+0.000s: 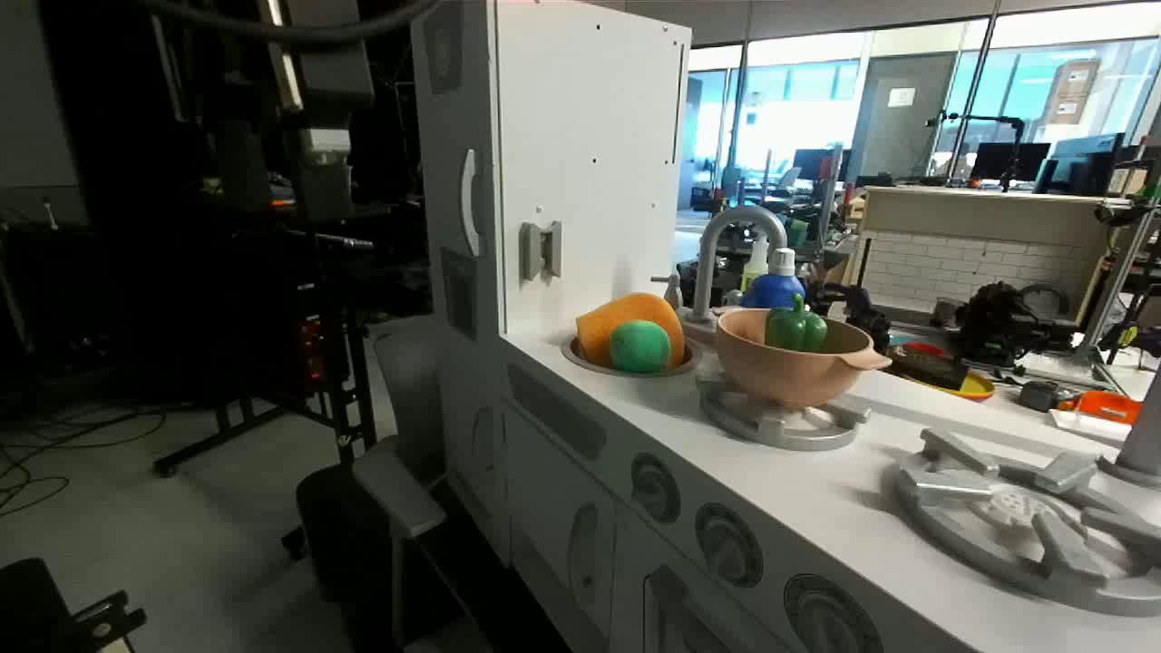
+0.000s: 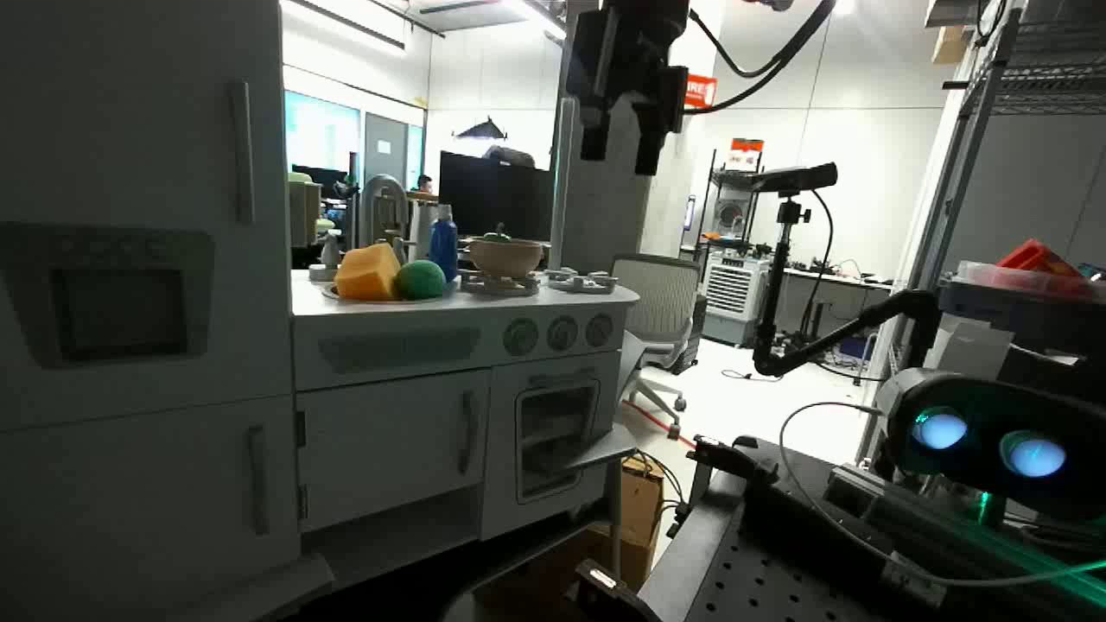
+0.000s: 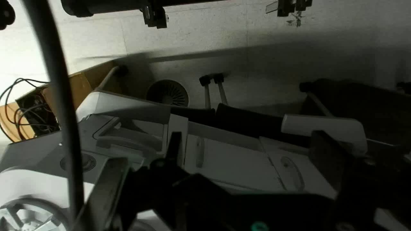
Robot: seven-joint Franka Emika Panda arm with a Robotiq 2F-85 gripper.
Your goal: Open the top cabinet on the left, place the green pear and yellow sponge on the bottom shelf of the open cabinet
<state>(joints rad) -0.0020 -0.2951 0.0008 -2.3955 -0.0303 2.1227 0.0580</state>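
Gripper (image 2: pixel 621 149), jaws spread wide, holding nothing; pear (image 1: pixel 640 347) and sponge (image 1: pixel 626 310) in the sink (image 1: pixel 582 363). A bracket (image 1: pixel 541 251) on the cabinet (image 1: pixel 594 109) appears in an exterior view only.

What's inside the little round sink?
The yellow sponge and the green pear are in the sink; in both exterior views the pear hides part of the sponge. Their undersides and the sink's bottom can't be seen.
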